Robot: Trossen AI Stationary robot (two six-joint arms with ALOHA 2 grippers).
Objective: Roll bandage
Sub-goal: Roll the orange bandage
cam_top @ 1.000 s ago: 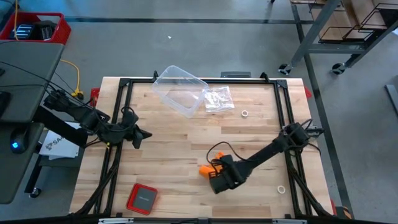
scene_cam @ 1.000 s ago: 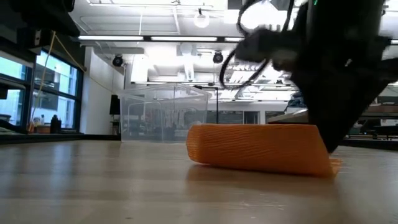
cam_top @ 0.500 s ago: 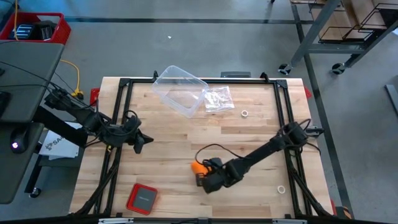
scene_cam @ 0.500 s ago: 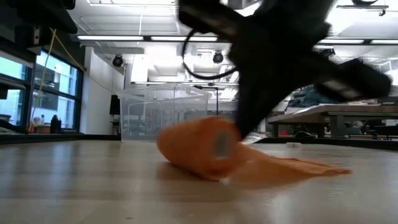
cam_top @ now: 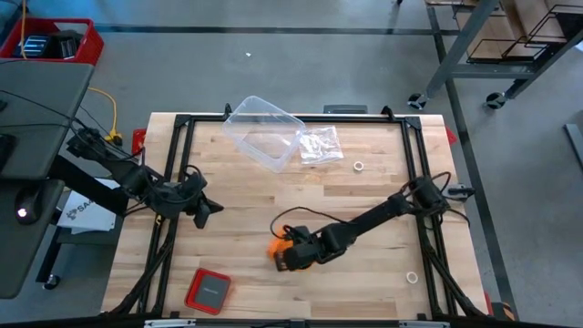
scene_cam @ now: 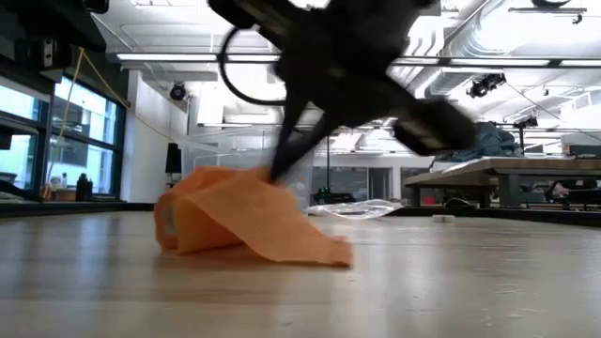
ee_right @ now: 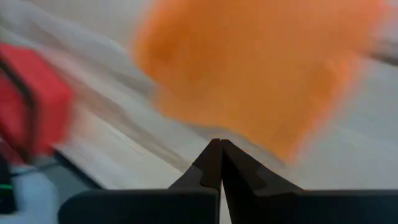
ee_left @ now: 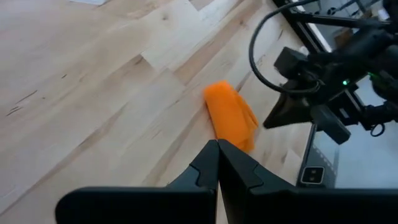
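Bandage [cam_top: 277, 250] lay part-rolled on table [cam_top: 246, 196]; right pincer [cam_top: 290, 259] clenched empty, pressed against roll, likely pushing; left pincer [cam_top: 206, 209] clenched, idle near left edge.

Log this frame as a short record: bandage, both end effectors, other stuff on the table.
bandage: orange, partly rolled, loose flap trailing on the wood, near the table's front middle
right end effector: shut, at the bandage, pushing it
left end effector: shut, waiting over the table's left side, apart from the bandage
red case: front left corner
clear tub: back of table, bag beside it
table: wood, black frame
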